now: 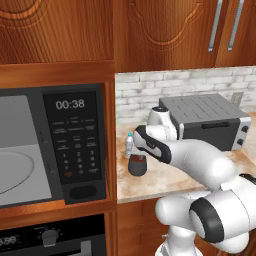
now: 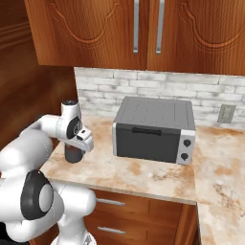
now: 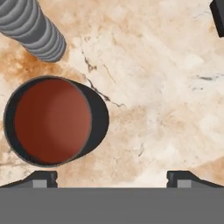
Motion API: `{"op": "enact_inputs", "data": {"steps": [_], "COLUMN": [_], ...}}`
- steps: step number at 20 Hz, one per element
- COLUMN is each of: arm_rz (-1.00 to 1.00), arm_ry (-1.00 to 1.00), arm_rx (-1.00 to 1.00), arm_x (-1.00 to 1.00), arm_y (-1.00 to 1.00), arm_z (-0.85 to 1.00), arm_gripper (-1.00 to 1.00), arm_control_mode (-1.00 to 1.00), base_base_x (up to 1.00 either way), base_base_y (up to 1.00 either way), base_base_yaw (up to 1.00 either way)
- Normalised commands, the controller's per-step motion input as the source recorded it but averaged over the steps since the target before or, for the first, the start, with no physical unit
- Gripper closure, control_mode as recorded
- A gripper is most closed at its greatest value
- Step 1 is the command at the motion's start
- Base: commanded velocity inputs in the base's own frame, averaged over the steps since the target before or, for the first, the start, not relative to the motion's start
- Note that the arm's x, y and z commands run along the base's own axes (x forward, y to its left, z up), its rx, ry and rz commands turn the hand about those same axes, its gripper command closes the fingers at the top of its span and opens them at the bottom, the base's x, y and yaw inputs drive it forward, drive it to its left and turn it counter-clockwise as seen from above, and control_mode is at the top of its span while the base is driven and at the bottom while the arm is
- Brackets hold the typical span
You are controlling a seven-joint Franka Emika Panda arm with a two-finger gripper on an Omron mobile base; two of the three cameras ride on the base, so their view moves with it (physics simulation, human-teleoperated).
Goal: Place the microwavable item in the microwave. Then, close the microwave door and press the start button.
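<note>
The microwavable item, a squat dark mug (image 1: 137, 166) with a reddish-brown inside, stands upright on the marble counter (image 1: 170, 180) just right of the microwave (image 1: 75, 145). The mug also appears in the right base view (image 2: 72, 154) and, from above, in the hand view (image 3: 50, 121). My gripper (image 3: 116, 179) hovers over it, open, with the fingertips (image 3: 43, 178) wide apart. The mug lies toward the left fingertip, not centred in the gap. From the base the gripper (image 1: 139, 157) sits just above the mug's rim. The microwave's grey inside and turntable are exposed. The microwave door is out of view.
A clear water bottle (image 1: 129, 145) stands close behind the mug and shows ribbed in the hand view (image 3: 33, 30). A grey toaster oven (image 2: 155, 129) occupies the counter to the right. A black oven (image 1: 50, 237) sits under the microwave. Wooden cabinets hang overhead.
</note>
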Motion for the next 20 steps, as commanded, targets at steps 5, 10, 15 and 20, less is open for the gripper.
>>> {"op": "enact_inputs", "data": {"steps": [5, 10, 15, 20], "arm_rz": [-0.10, -0.11, -0.09, -0.05], "arm_ry": [0.03, 0.01, 0.00, 0.00], "arm_rx": [0.00, 0.00, 0.00, 0.00], "arm_x": [0.15, 0.20, 0.00, 0.01], "arm_y": [0.03, 0.00, 0.00, 0.01], "arm_z": [-0.36, -0.10, 0.00, -0.03], "arm_gripper": [-1.00, -1.00, -1.00, -1.00], "arm_control_mode": [-1.00, -1.00, -1.00, -1.00], "base_base_x": [0.00, 0.00, 0.00, 0.00], "base_base_y": [0.00, 0.00, 0.00, 0.00], "base_base_yaw": [0.00, 0.00, 0.00, 0.00]}}
